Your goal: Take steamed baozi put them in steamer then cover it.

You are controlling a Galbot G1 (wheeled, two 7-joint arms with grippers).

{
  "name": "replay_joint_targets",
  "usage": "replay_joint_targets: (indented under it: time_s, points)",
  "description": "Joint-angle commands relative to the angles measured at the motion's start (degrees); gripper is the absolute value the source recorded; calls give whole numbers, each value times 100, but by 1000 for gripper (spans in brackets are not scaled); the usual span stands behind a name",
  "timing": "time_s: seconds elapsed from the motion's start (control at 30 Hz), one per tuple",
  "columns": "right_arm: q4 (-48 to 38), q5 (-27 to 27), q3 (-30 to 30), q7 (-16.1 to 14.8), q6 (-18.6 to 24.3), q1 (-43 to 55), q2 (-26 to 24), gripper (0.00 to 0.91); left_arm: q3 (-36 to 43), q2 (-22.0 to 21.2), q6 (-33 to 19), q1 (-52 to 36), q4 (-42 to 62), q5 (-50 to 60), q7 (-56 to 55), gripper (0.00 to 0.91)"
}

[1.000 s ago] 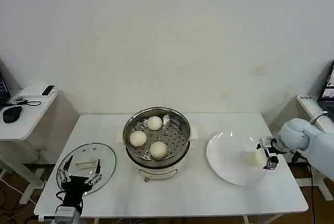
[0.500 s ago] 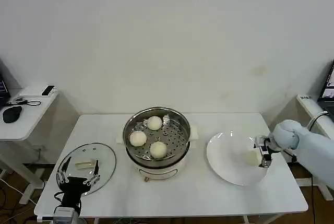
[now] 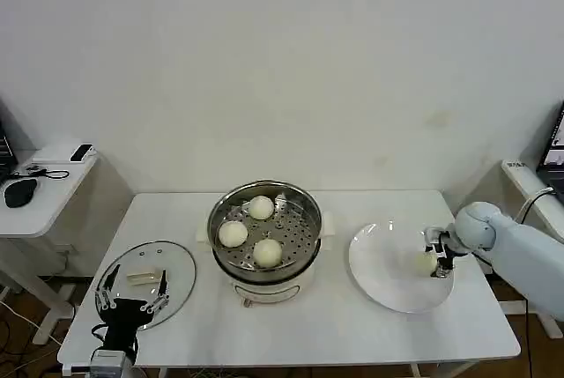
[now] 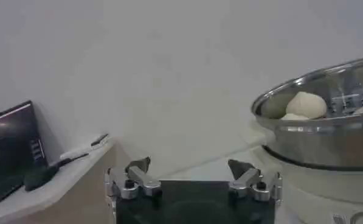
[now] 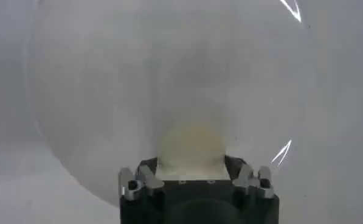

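White table: last baozi sits on the plate at right, right gripper closing around it; soft and light, so grip its sides gently; left gripper wide near the lid.

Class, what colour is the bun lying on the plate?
Cream-white; the bun on the white plate shows best in the right wrist view.

The steamer is shiny polished metal with a perforated tray, on a smooth white base, probably plastic. The steamed baozi look matt, soft and smooth. The plate is glossy white with bright glints. The lid is clear glass. The table is smooth matt white.
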Motion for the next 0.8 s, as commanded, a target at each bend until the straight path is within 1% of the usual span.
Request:
replay_joint_targets:
  time_s: [0.03, 0.13, 0.23, 0.3, 0.33, 0.37, 0.47, 0.5, 0.53, 0.63, 0.67, 0.77, 0.8]
  points:
    - [284, 203, -173, -60, -67, 299, -151, 705, 7, 1, -1, -5, -12, 4, -1, 907]
    - [464, 329, -470, -83, -98, 730, -260, 705, 13, -1, 0, -16, -26, 2, -1, 907]
    - [573, 556, -596, -122, -168, 1172, -297, 705, 18, 3, -1, -17, -41, 1, 0, 907]
    - [674, 848, -713, -160, -272, 1695, -279, 705, 18, 11, -2, -18, -44, -2, -2, 907]
    - [704, 915, -794, -159, -307, 1776, -264, 705, 17, 12, -5, -18, -43, -1, -2, 907]
    - [776, 1056, -982, -159, -373, 2102, -218, 705, 17, 15, -6, -24, -38, -5, -1, 907]
    - [885, 1384, -1245, -133, -508, 2560, -107, 705, 21, 20, -8, -42, -30, -7, -1, 907]
    - [998, 1638, -1525, -83, -668, 2949, 47, 705, 21, 19, -7, -50, -33, -7, 0, 907]
    - [1034, 1691, -1655, -62, -697, 3088, 94, 705, 24, 21, -6, -57, -33, -9, -1, 907]
    - [1156, 2126, -2178, 94, -1002, 3659, 490, 705, 30, 30, -3, -78, -20, -9, 1, 907]
    - [1172, 2209, -2264, 116, -1075, 3813, 581, 705, 31, 37, -3, -84, -12, -8, 2, 907]
    - [1200, 2706, -2566, 282, -1350, 4278, 1073, 705, 30, 51, 0, -108, 15, -8, 1, 907]
    - [1199, 2736, -2621, 310, -1391, 4354, 1176, 715, 31, 55, -1, -116, 20, -8, 2, 907]
